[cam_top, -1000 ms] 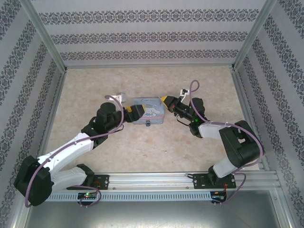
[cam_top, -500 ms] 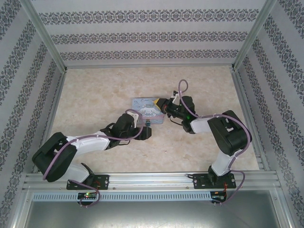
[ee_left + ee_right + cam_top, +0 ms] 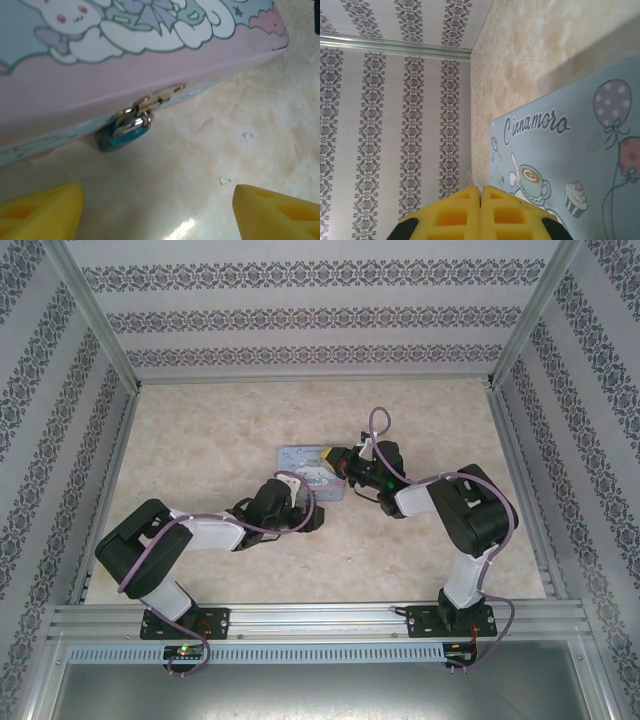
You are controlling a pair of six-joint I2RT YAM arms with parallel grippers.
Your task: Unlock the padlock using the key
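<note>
The padlock hangs from the hasp on the near wall of the tin, low by the worktop, so the left fingers, wide and empty, should close gently on its teal body, while the right fingers, pressed shut on the key over the lid, should then bring it to the padlock.

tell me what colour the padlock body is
The padlock body is blue-teal, seen best in the left wrist view.

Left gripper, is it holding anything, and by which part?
Nothing. The left gripper is open, fingers apart over the table, short of the padlock on the hasp of the tin.
</note>
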